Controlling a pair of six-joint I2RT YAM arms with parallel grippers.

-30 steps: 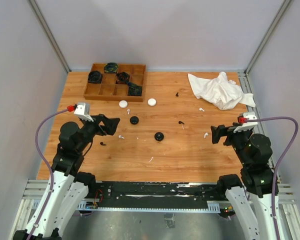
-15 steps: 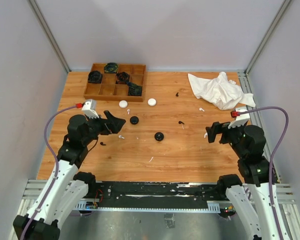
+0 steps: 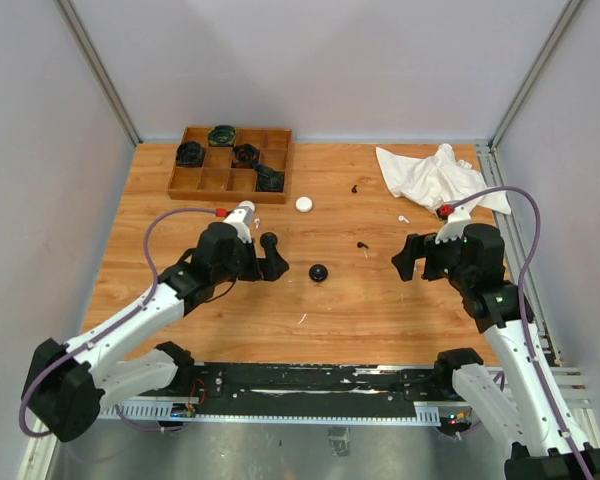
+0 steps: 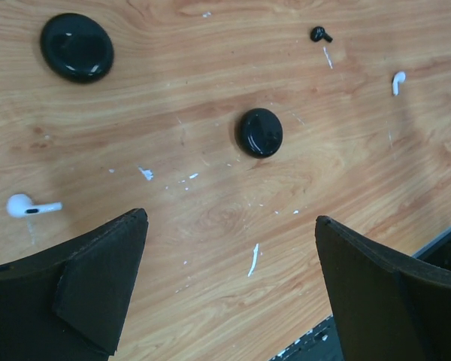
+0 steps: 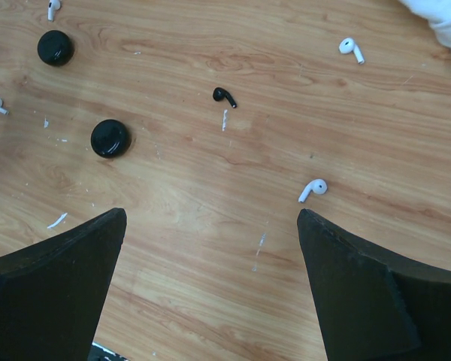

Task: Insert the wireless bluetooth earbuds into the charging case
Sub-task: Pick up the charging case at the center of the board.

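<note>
Left gripper point(image 4: 229, 226) and right gripper point(image 5: 210, 218) are hovering wide open, holding nothing
White earbud point(image 5: 313, 189) is lying loose on the table point(image 3: 380, 310) near the right gripper's fingertip; black case point(image 4: 259, 132) is sitting ahead of the left one

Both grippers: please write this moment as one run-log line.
left gripper: open, empty | right gripper: open, empty | white earbud: loose on table | stage: nothing grasped yet

My view: a walled-in table point(image 3: 380, 320)
I see its wood-grain top; pale grey walls point(image 3: 310, 60) on three sides; metal corner posts point(image 3: 100, 70); soft, even light.
</note>
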